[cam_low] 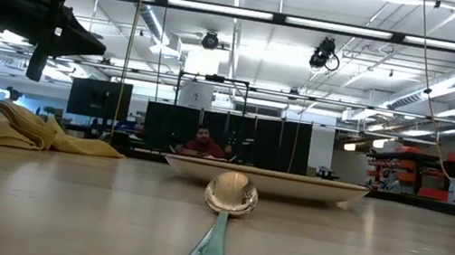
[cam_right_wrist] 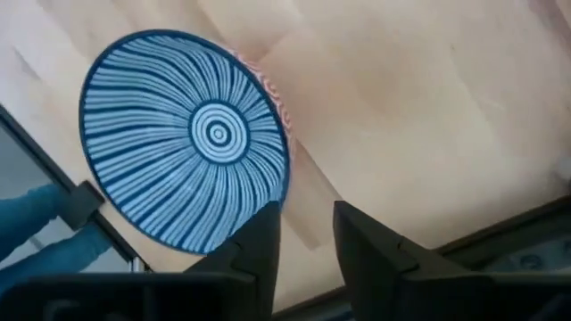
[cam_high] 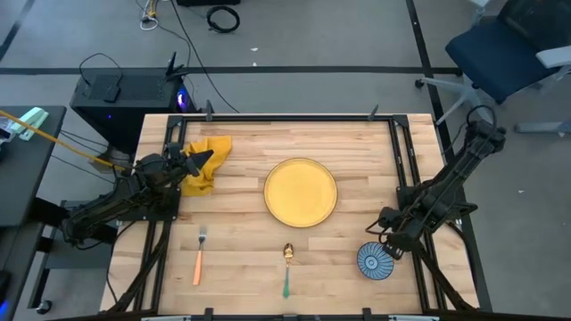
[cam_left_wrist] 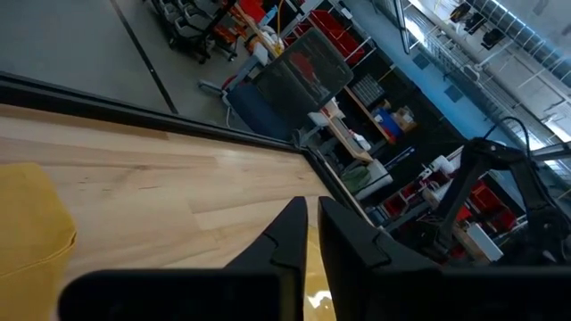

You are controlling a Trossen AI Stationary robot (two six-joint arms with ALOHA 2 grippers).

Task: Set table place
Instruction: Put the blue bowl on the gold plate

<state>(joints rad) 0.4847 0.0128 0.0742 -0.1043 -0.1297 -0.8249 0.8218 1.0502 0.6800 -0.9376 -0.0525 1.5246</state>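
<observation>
A yellow plate [cam_high: 300, 192] sits mid-table. A crumpled yellow napkin [cam_high: 207, 160] lies at the far left. An orange-handled fork [cam_high: 200, 257] and a green-handled spoon [cam_high: 287, 267] lie near the front edge. A blue striped bowl [cam_high: 375, 260] stands upright at the near right. My left gripper [cam_high: 207, 158] hangs above the napkin, raised off the table [cam_low: 61, 19], its fingers [cam_left_wrist: 312, 241] shut and empty. My right gripper [cam_high: 391, 241] is open at the bowl's far rim [cam_right_wrist: 308, 241]. One finger stands over the rim, and bare table shows in the gap. My right gripper has one finger [cam_right_wrist: 263, 236] at the bowl's rim [cam_right_wrist: 278, 174], coming from above. I cannot tell whether it touches the rim. The bowl sits flat on the table.
The wooden table [cam_high: 357, 152] has a black frame at its edges. Arm rails run along the left [cam_high: 161, 241] and right [cam_high: 406, 169] sides. A person [cam_low: 202, 142] sits beyond the far edge. There is bare wood between the fork, the spoon and the plate.
</observation>
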